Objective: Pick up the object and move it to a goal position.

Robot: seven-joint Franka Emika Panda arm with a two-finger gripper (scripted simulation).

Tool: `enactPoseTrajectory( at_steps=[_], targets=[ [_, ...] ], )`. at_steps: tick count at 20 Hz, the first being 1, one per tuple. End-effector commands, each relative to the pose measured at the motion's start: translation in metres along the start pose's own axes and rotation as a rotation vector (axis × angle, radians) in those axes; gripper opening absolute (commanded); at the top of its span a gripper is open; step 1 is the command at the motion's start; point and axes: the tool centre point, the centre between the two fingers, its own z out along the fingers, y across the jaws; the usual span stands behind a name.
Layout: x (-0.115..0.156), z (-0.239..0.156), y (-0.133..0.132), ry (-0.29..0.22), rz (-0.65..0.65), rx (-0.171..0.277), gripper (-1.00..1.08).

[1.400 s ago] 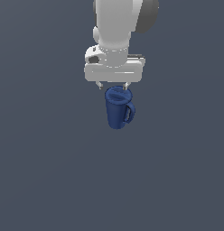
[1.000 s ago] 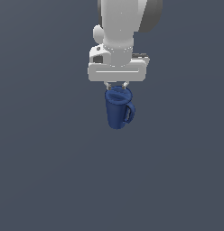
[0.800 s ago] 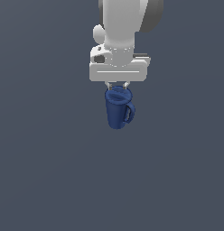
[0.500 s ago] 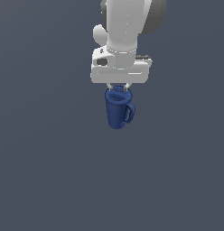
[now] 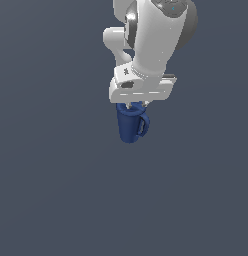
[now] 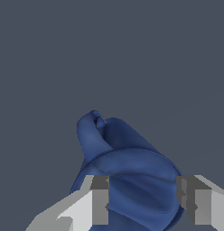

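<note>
Dark blue mug [image 5: 130,125], upright, rim beneath gripper [image 6: 143,200] with fingers parted wide, seemingly poised for grasping.

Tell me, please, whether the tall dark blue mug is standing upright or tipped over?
Upright: the tall dark blue mug has its mouth facing up at the gripper, base below, handle sideways.
</note>
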Motion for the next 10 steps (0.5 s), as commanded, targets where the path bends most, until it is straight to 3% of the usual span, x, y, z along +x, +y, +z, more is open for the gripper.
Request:
enactPoseTrajectory(
  at_steps=[1,10],
  targets=[
    [0.007,0.007,-0.008,-0.049,-0.053,-0.029,0.28],
    [0.033,0.035,-0.036,-0.246,-0.247,-0.151,0.28]
  ],
)
